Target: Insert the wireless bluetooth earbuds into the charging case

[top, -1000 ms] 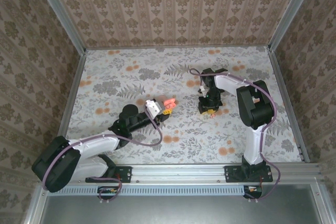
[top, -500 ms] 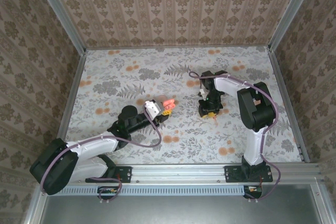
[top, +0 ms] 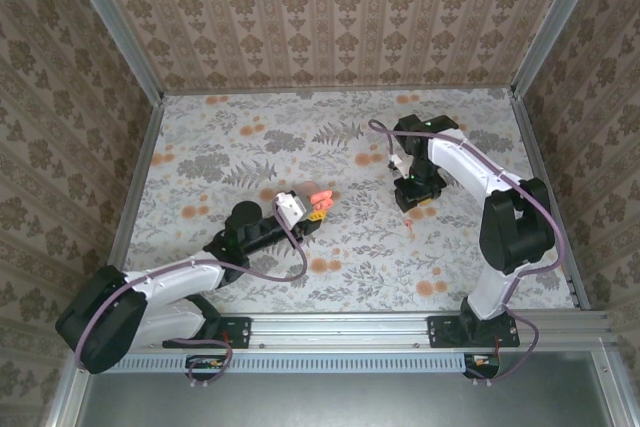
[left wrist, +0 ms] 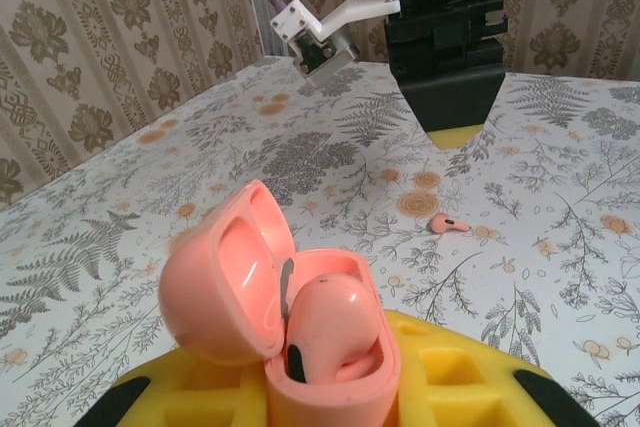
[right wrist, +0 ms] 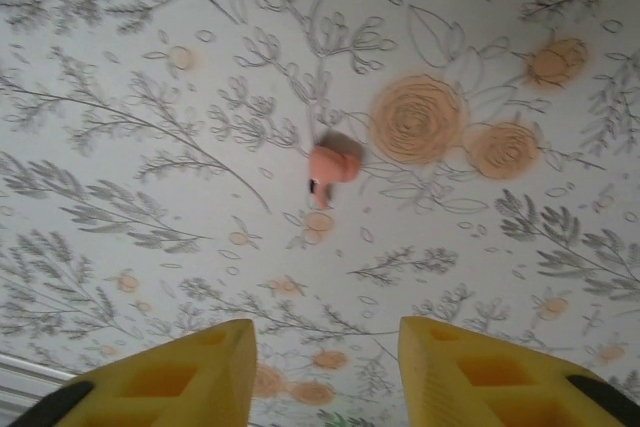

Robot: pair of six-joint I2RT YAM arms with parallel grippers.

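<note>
**Loose earbud lies dead ahead of the open right fingers**

The right fingers [right wrist: 190, 377] stand apart and empty above the counter [right wrist: 120, 67]. A loose earbud [right wrist: 333, 164] lies flat just beyond them, in line with the gap between the tips. In the right wrist view its stem slants back toward the fingers, so its long axis runs roughly along the reach, not across it. The left fingers [left wrist: 460, 377] are clamped on the charging case [left wrist: 320, 337], lid open, well apart from that earbud. The right arm looks the nearer one to take it
</note>
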